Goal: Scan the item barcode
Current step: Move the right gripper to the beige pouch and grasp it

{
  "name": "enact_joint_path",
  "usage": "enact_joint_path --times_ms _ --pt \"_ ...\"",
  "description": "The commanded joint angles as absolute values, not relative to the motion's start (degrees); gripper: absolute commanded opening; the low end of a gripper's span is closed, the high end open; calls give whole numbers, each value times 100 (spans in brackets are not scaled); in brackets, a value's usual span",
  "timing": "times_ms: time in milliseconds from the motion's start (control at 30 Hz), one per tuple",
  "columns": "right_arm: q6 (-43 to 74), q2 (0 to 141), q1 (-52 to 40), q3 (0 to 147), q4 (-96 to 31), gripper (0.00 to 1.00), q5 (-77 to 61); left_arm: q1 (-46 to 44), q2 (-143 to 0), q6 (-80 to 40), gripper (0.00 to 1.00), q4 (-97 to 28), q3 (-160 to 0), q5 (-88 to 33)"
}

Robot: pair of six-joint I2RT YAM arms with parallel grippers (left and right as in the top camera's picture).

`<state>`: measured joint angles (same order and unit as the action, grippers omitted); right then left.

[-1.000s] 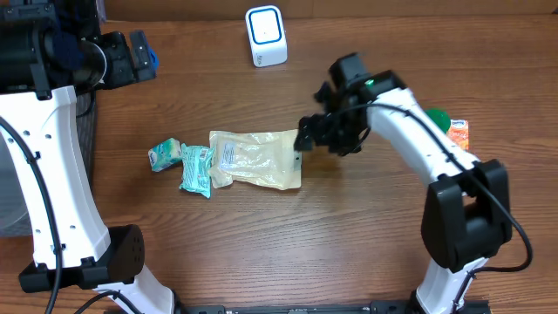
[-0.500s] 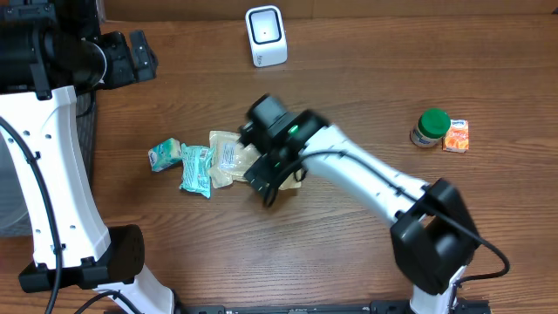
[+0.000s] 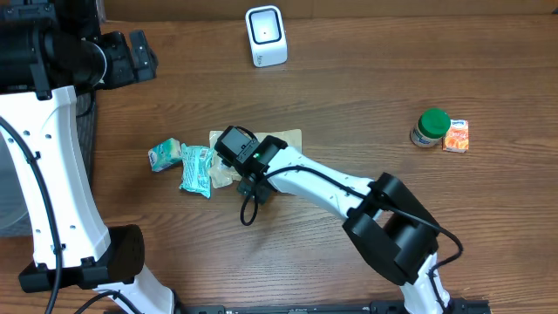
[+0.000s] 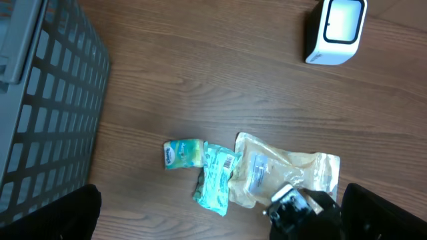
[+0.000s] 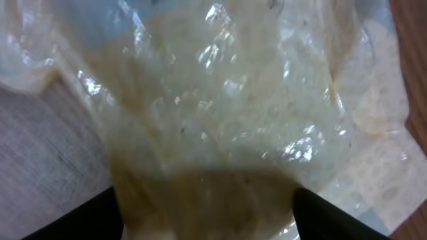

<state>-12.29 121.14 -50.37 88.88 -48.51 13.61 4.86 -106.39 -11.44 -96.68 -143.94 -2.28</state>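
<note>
A clear beige pouch [image 3: 286,139] lies flat on the wooden table and fills the right wrist view [image 5: 220,113]. My right gripper [image 3: 252,184] is down on the pouch's left half. Its jaws are open, one dark fingertip at each side of a fold of the plastic [image 5: 207,220], with no firm pinch showing. The white barcode scanner [image 3: 266,35] stands at the far edge, apart from the pouch. My left gripper [image 4: 217,223] hangs high at the far left, open and empty, looking down on the pouch [image 4: 267,167] and the scanner [image 4: 333,30].
Two teal packets [image 3: 197,168] [image 3: 163,155] lie just left of the pouch, the nearer one touching it. A green-lidded jar [image 3: 431,127] and a small orange box [image 3: 456,135] sit at the right. A grey basket [image 4: 40,100] stands off the left side.
My right arm has swung left from beside the pouch's right edge and come down onto its left half. Its jaws have narrowed a little. The left arm has not moved.
</note>
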Motion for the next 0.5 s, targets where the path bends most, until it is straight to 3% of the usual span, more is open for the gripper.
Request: enact_joint_path --times_ms 0,267,467 --pt "-1271 12090 -5030 8995 -4650 79 1496 449 -10659 -1048 99 -9679 -14449 -191" --pt "-1398 12370 -4998 8995 -4340 66 1498 449 -10659 -1048 100 -9679 -14449 -191" --pt "-1354 12488 -4998 8995 -4307 39 1498 449 -10659 -1048 99 -9679 -14449 -191"
